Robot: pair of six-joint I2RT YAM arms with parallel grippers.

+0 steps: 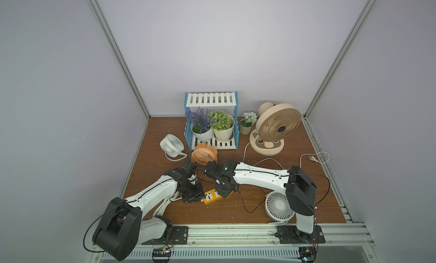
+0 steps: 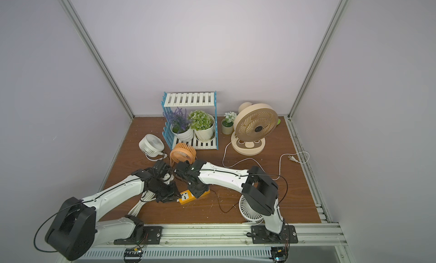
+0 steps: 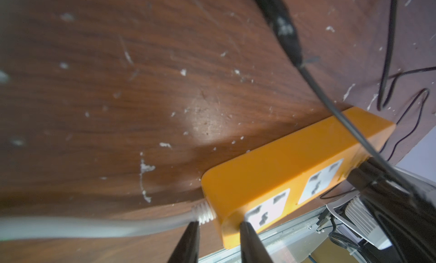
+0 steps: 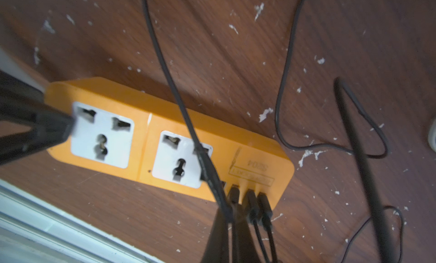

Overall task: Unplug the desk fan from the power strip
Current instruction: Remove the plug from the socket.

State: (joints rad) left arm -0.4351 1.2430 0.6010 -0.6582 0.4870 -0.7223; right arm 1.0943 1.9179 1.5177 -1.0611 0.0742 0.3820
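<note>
The orange power strip [image 1: 213,195] [image 2: 186,196] lies flat on the wooden table near the front. My left gripper [image 3: 219,222] [image 1: 200,198] is shut on the strip's [image 3: 283,169] end corner, beside its thick white cord [image 3: 94,226]. Both white sockets are empty. Three black USB plugs sit in the ports at the other end of the strip [image 4: 144,136]. My right gripper [image 4: 232,209] [image 1: 225,193] is shut on the thin cable of one black USB plug [image 4: 234,192]; the other two plugs [image 4: 252,200] sit beside it. I cannot tell which desk fan this plug's thin black cable leads to.
A white fan [image 1: 279,206] lies at the front right under my right arm. An orange fan [image 1: 204,153] and a small white fan [image 1: 171,146] stand behind the grippers. At the back are a blue-and-white plant shelf [image 1: 212,101] and a beige fan [image 1: 279,124]. Its white cord's plug [image 1: 312,158] lies loose.
</note>
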